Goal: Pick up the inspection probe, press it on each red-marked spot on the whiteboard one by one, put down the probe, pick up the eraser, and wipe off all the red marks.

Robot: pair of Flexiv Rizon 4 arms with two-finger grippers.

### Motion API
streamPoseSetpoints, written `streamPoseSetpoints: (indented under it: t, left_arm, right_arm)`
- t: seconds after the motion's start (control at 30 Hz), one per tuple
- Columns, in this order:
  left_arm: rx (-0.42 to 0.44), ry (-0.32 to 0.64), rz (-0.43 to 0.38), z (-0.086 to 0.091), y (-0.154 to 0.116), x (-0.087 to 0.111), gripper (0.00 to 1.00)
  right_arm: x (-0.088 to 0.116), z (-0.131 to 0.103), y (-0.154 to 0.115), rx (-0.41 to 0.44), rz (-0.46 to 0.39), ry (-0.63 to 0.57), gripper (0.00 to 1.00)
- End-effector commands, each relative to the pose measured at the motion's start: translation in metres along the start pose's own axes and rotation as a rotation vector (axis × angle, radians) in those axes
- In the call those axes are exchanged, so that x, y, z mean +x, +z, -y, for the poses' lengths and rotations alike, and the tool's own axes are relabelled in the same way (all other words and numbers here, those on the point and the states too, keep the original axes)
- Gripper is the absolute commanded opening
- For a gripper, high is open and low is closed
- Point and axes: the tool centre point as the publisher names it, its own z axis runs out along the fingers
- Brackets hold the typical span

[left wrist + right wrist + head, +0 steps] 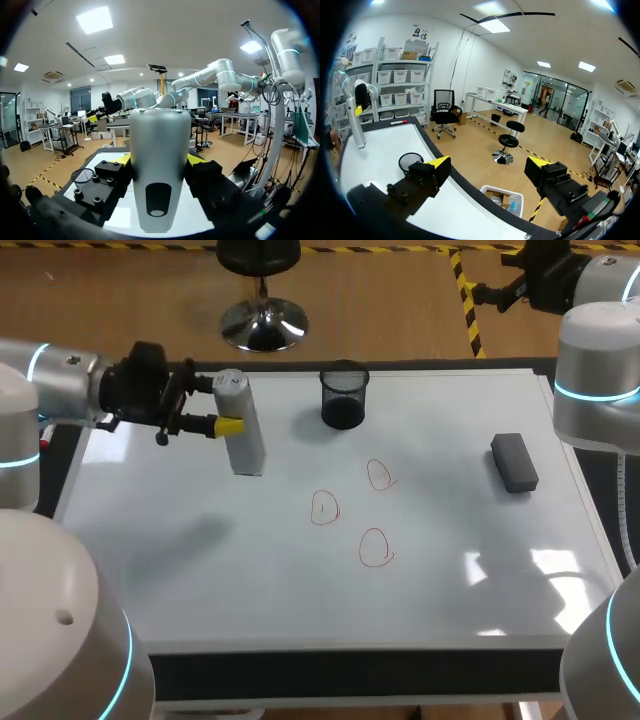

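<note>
The left gripper (224, 405) is clamped on the upper part of the upright silver probe (246, 448) near the far left corner of the whiteboard (200, 570). The probe's base is clear of the board. The right gripper (488, 163) hangs beyond the far right corner, its fingers apart and empty.

Held so high up, the tall probe may pivot in the grip when pressed down, landing beside a mark or dragging through the red ink and smearing it. A wide swing along the far edge could also clip the black mesh cup (344, 397).

On the board are one cup, one dark eraser (514, 462) near the right edge, and three red marks around the middle: one (379, 475) farthest back, one (324, 508) to its left, one (375, 548) nearest the front edge.
</note>
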Motion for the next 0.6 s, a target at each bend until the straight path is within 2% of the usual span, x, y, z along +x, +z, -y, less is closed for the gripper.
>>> streamPoseSetpoints:
  t: [0.03, 0.6]
  left_arm:
    - [0.002, 0.013, 0.000, -0.004, 0.015, 0.002, 0.00]
    - [0.026, -0.024, -0.077, -0.018, 0.058, 0.018, 0.00]
  right_arm:
    - [0.000, 0.000, 0.000, 0.000, 0.000, 0.000, 1.00]
    - [0.000, 0.000, 0.000, 0.000, 0.000, 0.000, 1.00]
